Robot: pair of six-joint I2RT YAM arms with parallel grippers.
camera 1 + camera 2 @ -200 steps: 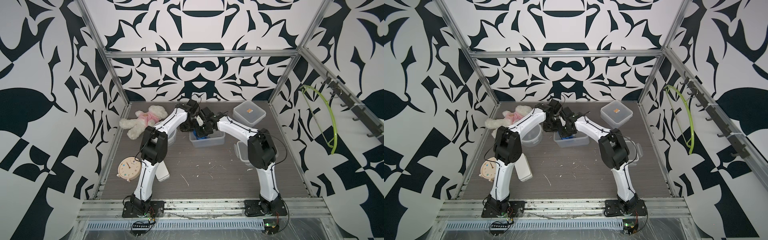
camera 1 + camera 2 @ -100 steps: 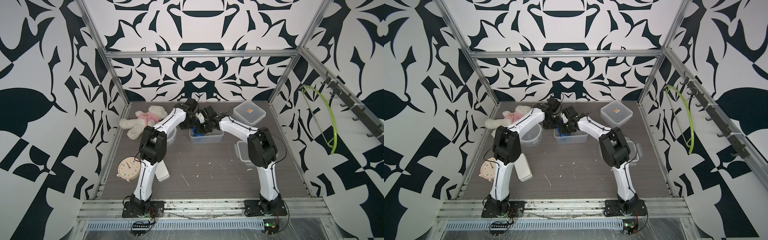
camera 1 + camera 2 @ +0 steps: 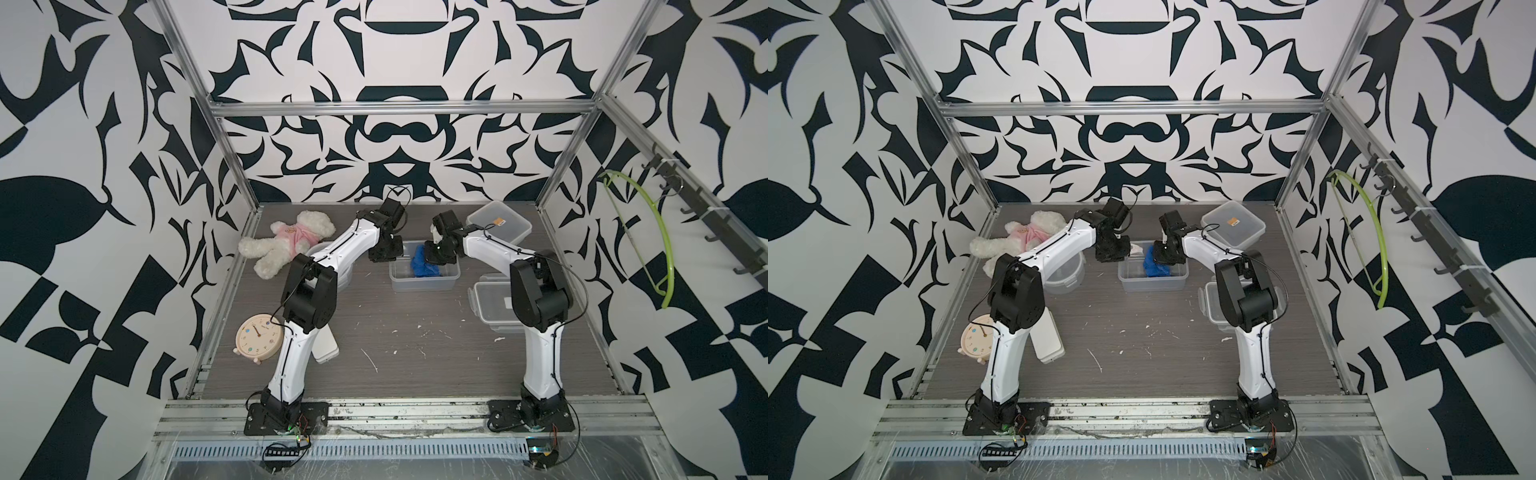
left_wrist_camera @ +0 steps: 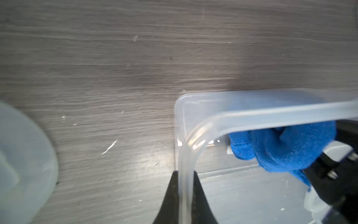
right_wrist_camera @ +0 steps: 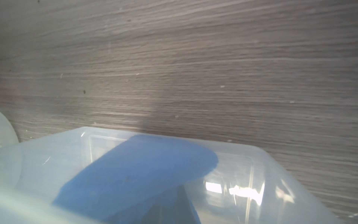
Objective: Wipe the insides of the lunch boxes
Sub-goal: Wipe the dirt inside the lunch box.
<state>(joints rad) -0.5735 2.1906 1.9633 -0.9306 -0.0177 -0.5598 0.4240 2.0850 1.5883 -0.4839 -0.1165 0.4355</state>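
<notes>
Left gripper pinches the open lunch box rim mid-frame, right gripper clamps the blue cloth; scrub hard and we could tip it.

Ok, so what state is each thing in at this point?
centre lunch box: open, upright, lid off.
blue cloth: bunched inside it, gripped.
right gripper: shut on the blue cloth.
left gripper: shut on the centre lunch box's rim.
back lunch box: lid on.
round lunch box: upright; lid state unclear.
loose lid: lying flat.
clock: lying face up.
teddy bear: lying down.
</notes>
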